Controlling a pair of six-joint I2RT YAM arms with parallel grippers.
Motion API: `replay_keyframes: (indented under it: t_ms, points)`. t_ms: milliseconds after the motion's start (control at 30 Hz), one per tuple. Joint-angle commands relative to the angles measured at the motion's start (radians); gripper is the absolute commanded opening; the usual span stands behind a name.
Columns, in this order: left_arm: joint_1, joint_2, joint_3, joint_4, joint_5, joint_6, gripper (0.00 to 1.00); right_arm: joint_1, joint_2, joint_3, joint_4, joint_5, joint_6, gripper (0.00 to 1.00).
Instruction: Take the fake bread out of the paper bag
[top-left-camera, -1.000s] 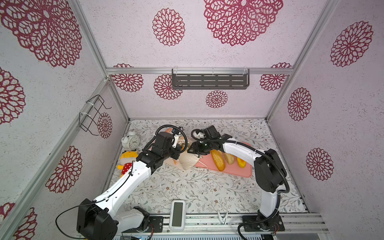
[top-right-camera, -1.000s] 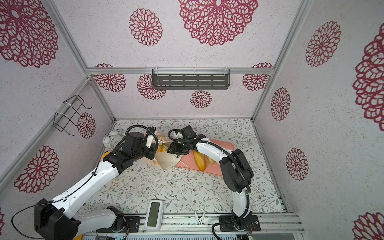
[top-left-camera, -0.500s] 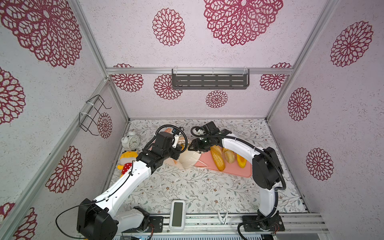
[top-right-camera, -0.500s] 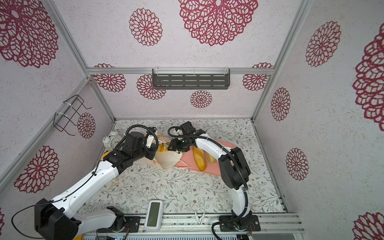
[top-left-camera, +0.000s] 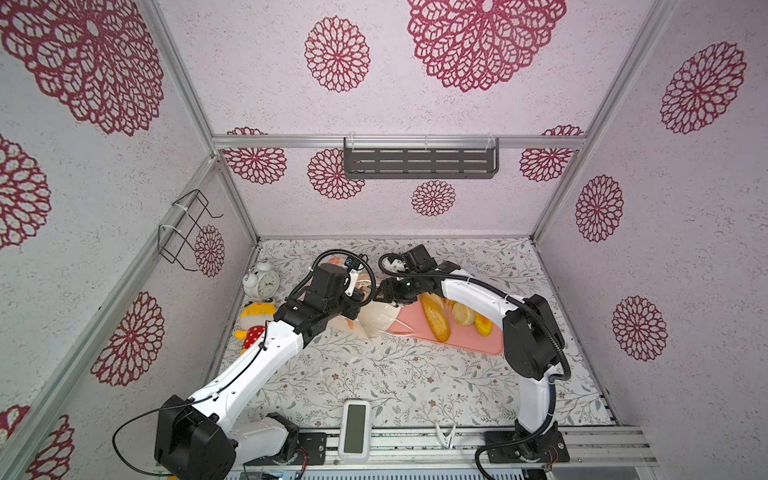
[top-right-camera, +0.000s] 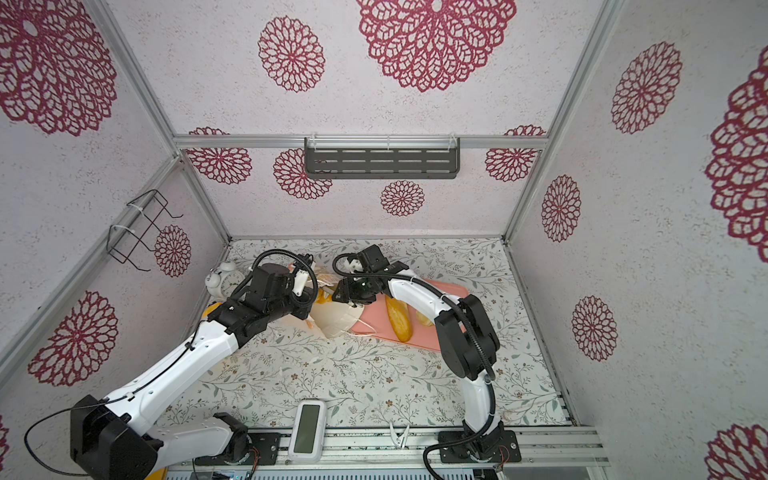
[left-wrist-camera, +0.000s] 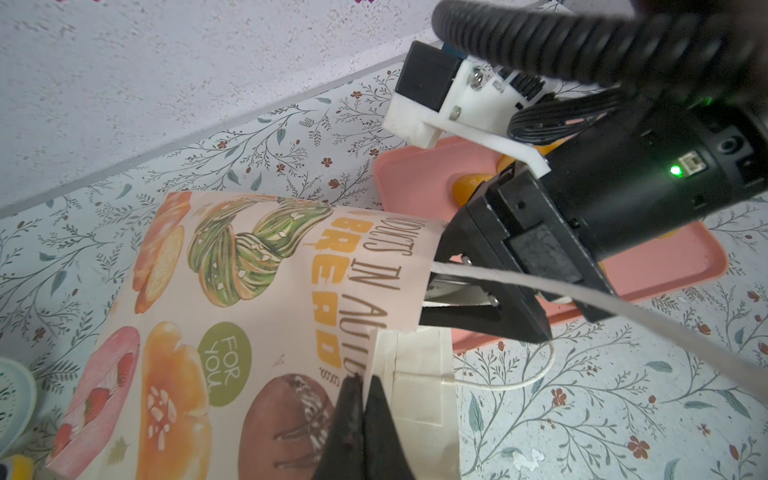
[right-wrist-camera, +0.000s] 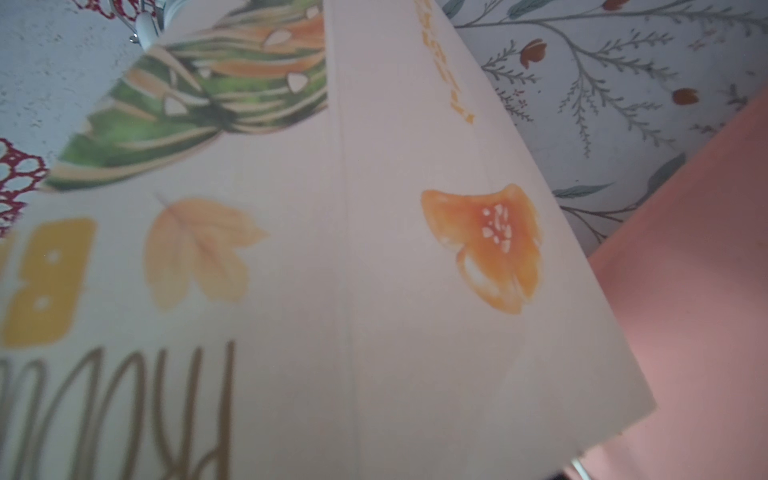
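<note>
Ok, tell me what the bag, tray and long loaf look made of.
The paper bag: matte printed paper, by its sharp creases and folded rim. The pink tray: likely smooth plastic, given its even colour and rounded rim. The long loaf: probably glossy plastic, with shiny highlights.

Both top views look steeply down from high above the near edge, taking in nearly the same floral-patterned desk (top-left-camera: 395, 382). The left wrist view looks along the cream printed paper bag (left-wrist-camera: 249, 291) toward the flat pink tray (left-wrist-camera: 415, 178). The right wrist view sits close against that bag's side.
</note>
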Motion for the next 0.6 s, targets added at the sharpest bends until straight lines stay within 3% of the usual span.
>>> replay_keyframes:
  t_ms: [0, 433, 567]
  points:
    - [-0.015, 0.005, 0.025, 0.014, 0.017, 0.005, 0.00, 0.004, -0.032, -0.029, 0.158, -0.109, 0.042, 0.60]
    - [-0.015, -0.002, 0.011, 0.013, 0.013, 0.005, 0.00, 0.002, -0.238, -0.315, 0.490, -0.236, 0.206, 0.47]
    - [-0.016, -0.006, 0.012, 0.008, 0.010, 0.005, 0.00, 0.002, -0.271, -0.327, 0.430, -0.208, 0.185, 0.48]
